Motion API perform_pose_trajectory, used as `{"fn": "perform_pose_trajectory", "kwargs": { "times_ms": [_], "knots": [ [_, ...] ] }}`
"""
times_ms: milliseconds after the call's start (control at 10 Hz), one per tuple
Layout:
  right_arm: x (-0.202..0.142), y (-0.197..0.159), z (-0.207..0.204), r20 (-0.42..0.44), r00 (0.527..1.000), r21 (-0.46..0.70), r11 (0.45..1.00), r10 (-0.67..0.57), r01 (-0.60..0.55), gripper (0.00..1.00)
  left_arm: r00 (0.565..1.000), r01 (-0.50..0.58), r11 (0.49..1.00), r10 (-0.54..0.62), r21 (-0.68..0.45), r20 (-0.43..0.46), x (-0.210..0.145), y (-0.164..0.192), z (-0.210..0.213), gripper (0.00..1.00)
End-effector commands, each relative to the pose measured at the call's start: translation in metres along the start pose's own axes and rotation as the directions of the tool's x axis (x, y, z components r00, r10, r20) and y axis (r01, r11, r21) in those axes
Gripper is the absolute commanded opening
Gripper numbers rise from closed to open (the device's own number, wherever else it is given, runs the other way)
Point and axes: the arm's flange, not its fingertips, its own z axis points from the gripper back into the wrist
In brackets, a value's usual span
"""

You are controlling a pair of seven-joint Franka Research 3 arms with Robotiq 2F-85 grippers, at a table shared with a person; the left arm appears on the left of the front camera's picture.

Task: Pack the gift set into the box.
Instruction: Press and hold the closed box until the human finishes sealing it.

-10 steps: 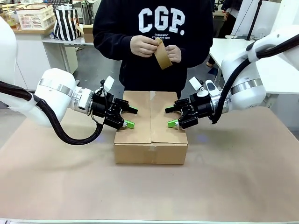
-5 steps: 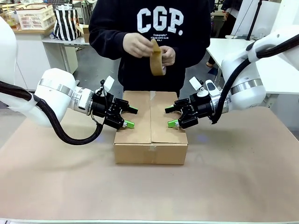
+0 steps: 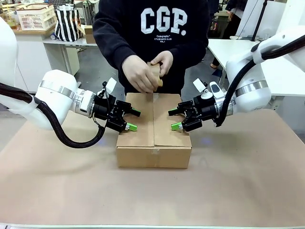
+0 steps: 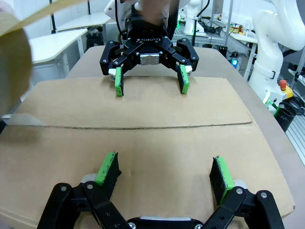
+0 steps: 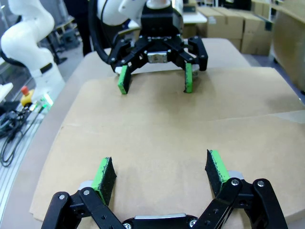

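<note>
A closed brown cardboard box (image 3: 154,130) sits in the middle of a tabletop (image 3: 238,181) covered in brown paper. Its top flaps are folded shut, meeting along a seam that runs down the centre of the lid. The gift set cannot be seen with the flaps shut.

The left gripper (image 3: 129,120) reaches in from the left and rests over the left side of the lid, its green-padded fingers (image 4: 108,168) spread wide with nothing between them. The right gripper (image 3: 174,119) mirrors it from the right, over the right side of the lid, its fingers (image 5: 217,167) also spread and empty. In each wrist view the opposite gripper faces the camera across the flat cardboard.

At the far side stands a person in a dark sweatshirt (image 3: 157,28) with white lettering. The person's hands (image 3: 145,74) are lowered to the far edge of the box, holding a roll of brown packing tape (image 3: 155,76) right at the seam.
</note>
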Motion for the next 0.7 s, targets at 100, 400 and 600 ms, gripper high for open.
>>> {"fn": "perform_pose_trajectory", "kwargs": {
  "times_ms": [100,400,600],
  "knots": [
    [-0.0021,0.0004,-0.001,-0.007,1.0,-0.001,1.0,-0.005,0.005,1.0,1.0,-0.003,1.0,0.003,0.008,0.005,-0.0037,-0.002,0.0,1.0],
    [-0.0021,0.0004,-0.001,-0.007,1.0,-0.001,1.0,-0.005,0.005,1.0,1.0,-0.003,1.0,0.003,0.008,0.005,-0.0037,-0.002,0.0,1.0],
    [-0.0021,0.0004,-0.001,-0.007,1.0,-0.001,1.0,-0.005,0.005,1.0,1.0,-0.003,1.0,0.003,0.008,0.005,-0.0037,-0.002,0.0,1.0]
  ]
}}
